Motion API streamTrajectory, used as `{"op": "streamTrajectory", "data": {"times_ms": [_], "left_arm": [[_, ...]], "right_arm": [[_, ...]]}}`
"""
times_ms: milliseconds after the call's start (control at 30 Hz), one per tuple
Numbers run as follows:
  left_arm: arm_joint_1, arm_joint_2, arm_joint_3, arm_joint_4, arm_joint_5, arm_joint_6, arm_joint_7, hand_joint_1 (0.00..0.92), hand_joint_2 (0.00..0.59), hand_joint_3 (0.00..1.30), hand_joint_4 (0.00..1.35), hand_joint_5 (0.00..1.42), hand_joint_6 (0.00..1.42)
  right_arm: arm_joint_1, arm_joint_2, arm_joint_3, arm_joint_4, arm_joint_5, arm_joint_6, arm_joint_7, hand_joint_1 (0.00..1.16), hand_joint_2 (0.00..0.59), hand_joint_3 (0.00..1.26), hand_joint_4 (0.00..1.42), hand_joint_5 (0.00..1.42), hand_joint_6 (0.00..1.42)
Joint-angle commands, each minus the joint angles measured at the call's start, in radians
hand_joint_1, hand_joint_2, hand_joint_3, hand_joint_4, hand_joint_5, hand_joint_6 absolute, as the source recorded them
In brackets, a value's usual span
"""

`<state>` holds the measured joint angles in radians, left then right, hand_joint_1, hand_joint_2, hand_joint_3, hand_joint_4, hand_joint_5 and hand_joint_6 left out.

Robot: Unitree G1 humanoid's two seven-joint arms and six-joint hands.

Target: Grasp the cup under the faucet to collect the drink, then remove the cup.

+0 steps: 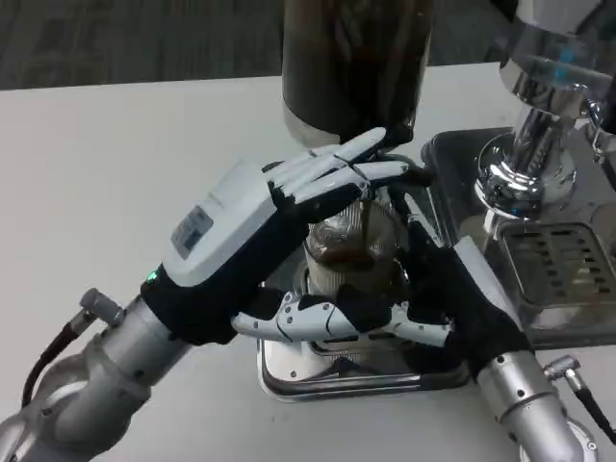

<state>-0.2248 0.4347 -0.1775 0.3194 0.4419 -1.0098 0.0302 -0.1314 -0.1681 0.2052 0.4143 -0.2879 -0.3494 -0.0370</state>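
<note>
Both forearms come in from the bottom edge, and my two hands meet around the cup at the middle of the view. My left hand reaches over from the left, its fingers laid up at the spout level above the cup's rim, seemingly on the tap. My right hand comes from the right and its fingers reach across the lower front of the cup, still open and not yet clamped on the cup. Whether the left hand actually grips anything I cannot tell; its fingers lie close together but the contact is hidden.

That cup stands on the metal drip tray, directly under the dark drink dispenser, with brown liquid already showing inside. It looks like clear, thin plastic: light, slick and easy to squeeze out of shape, and heavier now with drink in it. I would keep the hold low on the wall, firm but not crushing, and keep it upright when pulling it away, since a tilt would spill.

Around it, a shiny coffee machine with a slotted grille stands just beside on the right, on the white surface. The spout overhead and the tray's raised lip stand in the way of a straight lift.
</note>
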Motion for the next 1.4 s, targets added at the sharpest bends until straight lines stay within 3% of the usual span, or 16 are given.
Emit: {"op": "streamTrajectory", "data": {"times_ms": [33, 367, 567, 733, 833, 1100, 1233, 1400], "left_arm": [[0.027, 0.011, -0.019, -0.018, 0.027, 0.000, -0.028, 0.000, 0.167, 0.29, 0.09, 0.30, 0.21], [0.044, 0.007, 0.048, -0.047, -0.007, 0.031, 0.005, 0.000, 0.171, 0.26, 0.05, 0.24, 0.14], [0.063, -0.002, 0.129, -0.071, -0.035, 0.050, 0.038, 0.000, 0.178, 0.22, 0.02, 0.21, 0.11], [0.110, -0.040, 0.234, -0.136, -0.041, 0.078, 0.111, 0.000, 0.189, 0.21, 0.01, 0.16, 0.08], [0.122, -0.046, 0.260, -0.144, -0.040, 0.094, 0.123, 0.000, 0.189, 0.21, 0.01, 0.15, 0.07], [0.175, -0.059, 0.311, -0.147, -0.018, 0.109, 0.169, 0.000, 0.194, 0.21, 0.00, 0.14, 0.06], [0.226, -0.072, 0.354, -0.167, 0.075, 0.151, 0.245, 0.000, 0.209, 0.21, 0.00, 0.12, 0.04], [0.280, -0.057, 0.359, -0.137, 0.124, 0.209, 0.288, 0.000, 0.212, 0.19, 0.00, 0.09, 0.01]], "right_arm": [[-0.027, 0.011, 0.009, 0.034, -0.001, -0.016, 0.011, 0.67, 0.178, 0.00, 0.00, 0.00, 0.05], [-0.020, 0.013, 0.005, 0.040, 0.003, -0.025, 0.008, 0.66, 0.186, 0.00, 0.00, 0.00, 0.05], [-0.018, 0.017, 0.006, 0.042, 0.002, -0.032, 0.008, 0.66, 0.186, 0.00, 0.00, 0.00, 0.05], [-0.012, 0.016, 0.006, 0.035, -0.004, -0.035, 0.003, 0.65, 0.187, 0.00, 0.00, 0.00, 0.07], [-0.007, 0.015, 0.005, 0.033, -0.007, -0.041, -0.004, 0.65, 0.187, 0.00, 0.00, 0.00, 0.07], [-0.005, 0.018, 0.010, 0.033, -0.014, -0.051, -0.010, 0.65, 0.191, 0.00, 0.00, 0.00, 0.09], [-0.002, 0.023, 0.012, 0.027, -0.019, -0.053, -0.016, 0.65, 0.193, 0.00, 0.00, 0.00, 0.09], [-0.003, 0.033, 0.011, 0.031, -0.018, -0.060, -0.022, 0.65, 0.190, 0.00, 0.00, 0.00, 0.09]]}}
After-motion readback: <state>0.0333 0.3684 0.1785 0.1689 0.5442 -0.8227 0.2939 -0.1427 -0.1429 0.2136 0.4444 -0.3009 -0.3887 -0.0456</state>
